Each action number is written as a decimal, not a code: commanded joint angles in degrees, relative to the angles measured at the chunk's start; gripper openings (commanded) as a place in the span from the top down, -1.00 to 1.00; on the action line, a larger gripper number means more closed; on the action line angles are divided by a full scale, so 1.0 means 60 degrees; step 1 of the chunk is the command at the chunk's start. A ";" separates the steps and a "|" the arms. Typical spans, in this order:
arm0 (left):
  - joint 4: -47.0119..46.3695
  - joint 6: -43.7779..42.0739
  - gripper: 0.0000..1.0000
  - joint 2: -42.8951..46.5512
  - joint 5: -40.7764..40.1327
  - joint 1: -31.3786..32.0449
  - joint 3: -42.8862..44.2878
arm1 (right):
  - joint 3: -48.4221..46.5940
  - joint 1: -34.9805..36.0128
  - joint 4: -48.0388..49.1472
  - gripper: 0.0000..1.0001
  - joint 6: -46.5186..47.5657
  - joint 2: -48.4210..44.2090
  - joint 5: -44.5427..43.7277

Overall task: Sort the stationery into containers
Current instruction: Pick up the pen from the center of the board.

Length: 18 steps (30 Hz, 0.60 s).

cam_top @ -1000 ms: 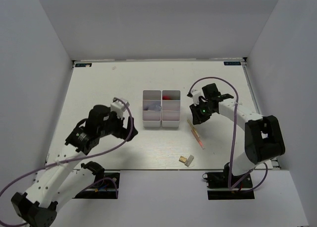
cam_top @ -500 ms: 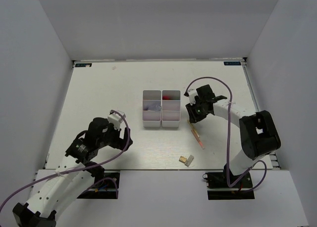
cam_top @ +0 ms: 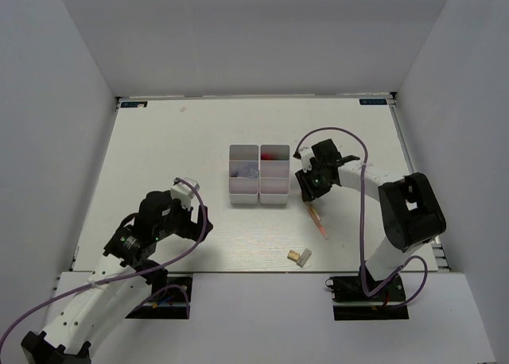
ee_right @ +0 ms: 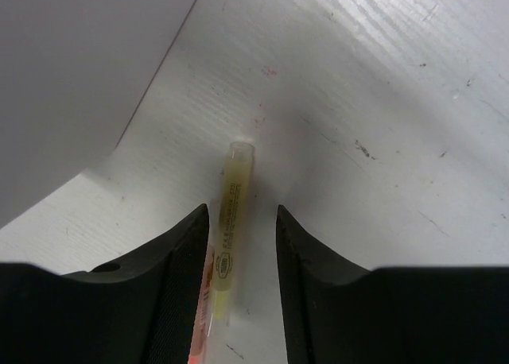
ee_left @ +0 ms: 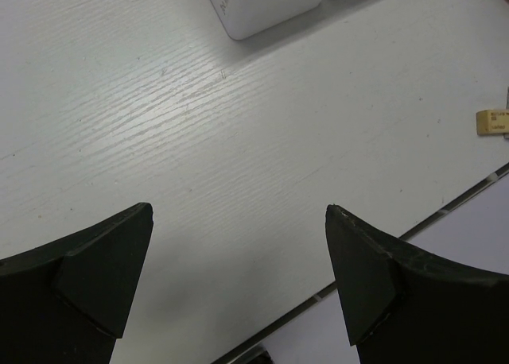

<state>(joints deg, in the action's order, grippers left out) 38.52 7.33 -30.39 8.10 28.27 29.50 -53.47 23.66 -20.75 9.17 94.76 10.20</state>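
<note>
Two white three-compartment trays (cam_top: 235, 191) (cam_top: 273, 197) stand side by side at mid-table. A red piece (cam_top: 267, 154) lies in the right tray's far compartment and a bluish piece (cam_top: 248, 172) in the left tray's middle one. A thin orange pen (cam_top: 318, 221) lies right of the trays. My right gripper (cam_top: 307, 191) is low over its far end. In the right wrist view the open fingers (ee_right: 242, 221) straddle a yellowish clear pen (ee_right: 231, 201), with the orange pen (ee_right: 199, 300) against the left finger. A tan eraser block (cam_top: 299, 256) lies near the front edge. My left gripper (cam_top: 188, 213) is open and empty (ee_left: 238, 213).
The right tray's white wall (ee_right: 79, 78) rises just left of the right gripper. The table's front edge (ee_left: 445, 209) runs close under the left gripper, and the eraser (ee_left: 493, 121) shows at that view's right edge. White walls enclose the table.
My left arm has pulled back toward the front left, away from the trays. My right gripper has shifted a little left and nearer, coming down over the far end of the pens.
</note>
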 commanded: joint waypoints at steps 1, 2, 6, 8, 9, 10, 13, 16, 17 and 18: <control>-0.0166 -0.0036 -0.99 0.0099 0.0027 -0.0054 -0.0053 | 0.0035 0.0129 0.0207 0.13 -0.0063 0.0217 -0.0379; -0.0166 -0.0050 -0.99 0.0085 0.0027 -0.0054 -0.0096 | 0.0064 0.0201 0.0207 0.16 -0.0063 0.0217 -0.0425; -0.0195 -0.0036 -0.99 0.0129 0.0071 -0.0054 -0.0097 | 0.0166 0.0290 0.0207 0.20 0.0097 0.0232 -0.0951; -0.0195 -0.0050 -0.99 0.0158 0.0042 -0.0054 -0.0111 | 0.0225 0.0290 0.0207 0.23 0.0142 0.0232 -0.1244; -0.0195 -0.0036 -0.99 0.0187 0.0027 -0.0068 -0.0097 | 0.0284 0.0334 0.0178 0.27 0.0185 0.0232 -0.1463; -0.0195 -0.0050 -0.99 0.0173 0.0013 -0.0068 -0.0111 | 0.0299 0.0348 0.0163 0.27 0.0273 0.0246 -0.1581; -0.0195 -0.0050 -0.99 0.0173 0.0027 -0.0068 -0.0111 | 0.0401 0.0422 0.0134 0.30 0.0434 0.0261 -0.2328; -0.0209 -0.0065 -0.99 0.0173 0.0042 -0.0068 -0.0126 | 0.0577 0.0422 0.0075 0.33 0.0508 0.0291 -0.2637; -0.0195 -0.0050 -0.99 0.0173 0.0071 -0.0083 -0.0126 | 0.0621 0.0436 0.0032 0.36 0.0522 0.0276 -0.2637; -0.0224 -0.0065 -0.99 0.0187 0.0071 -0.0069 -0.0111 | 0.0636 0.0408 0.0031 0.38 0.0537 0.0290 -0.2651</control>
<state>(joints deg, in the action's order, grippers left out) 38.28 7.33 -29.78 8.12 28.21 29.19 -52.73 26.33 -18.02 10.74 94.85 -0.51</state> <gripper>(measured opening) 0.995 0.318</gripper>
